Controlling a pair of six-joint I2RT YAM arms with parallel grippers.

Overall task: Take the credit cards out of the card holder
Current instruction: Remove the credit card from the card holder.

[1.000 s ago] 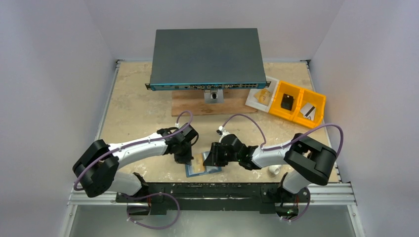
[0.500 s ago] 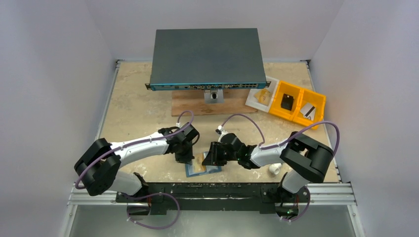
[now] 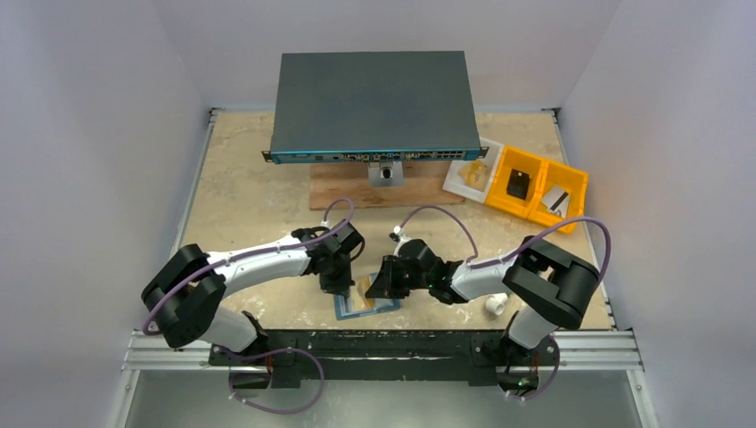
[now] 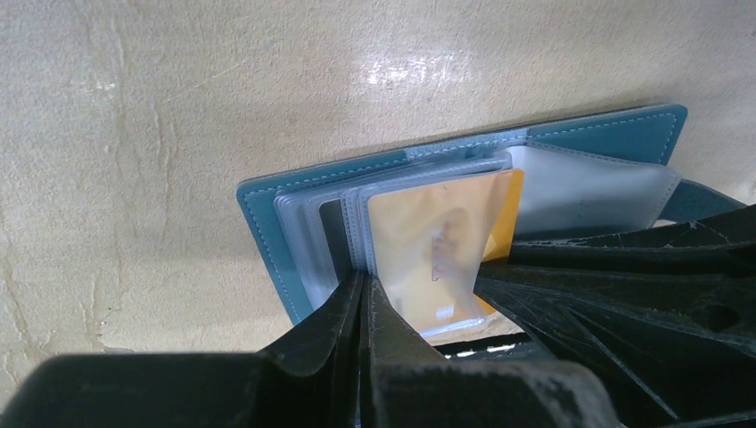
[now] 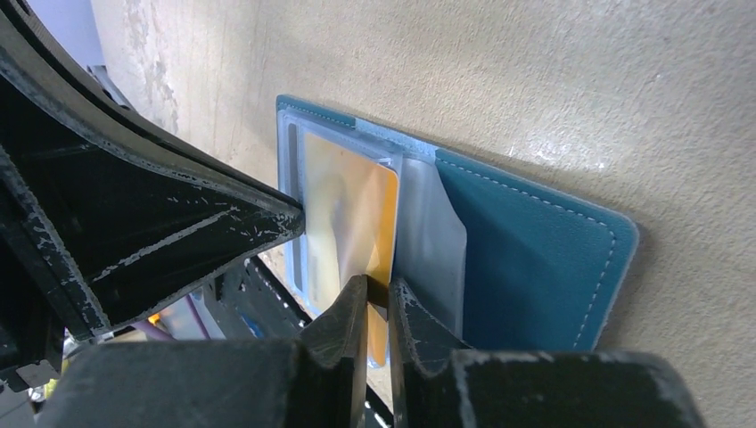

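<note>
The left arm (image 3: 258, 263) is now shifted slightly right. The left claw (image 4: 361, 299) is closed on a sleeve (image 4: 312, 223) of the holder (image 4: 261, 214), at the table's (image 3: 250, 178) near edge. The right claw (image 5: 379, 299) is clamped on the orange card (image 5: 348, 214). Should the sleeve slip, the holder could be dragged along. Box (image 3: 374, 102) and bins (image 3: 499, 187) sit far away, blocking nothing.

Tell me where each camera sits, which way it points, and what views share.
Top: above and behind the arms, looking down on the table; both arms show, meeting over the wallet.
Left wrist: behind its jaws, low over the open wallet; those jaws, shut on a clear sleeve, and the right jaws show.
Right wrist: looks at the wallet from the opposite side; its jaws pinch the orange card, left jaws in view.
Shared: both wrist views show wallet, card and the other jaws.
</note>
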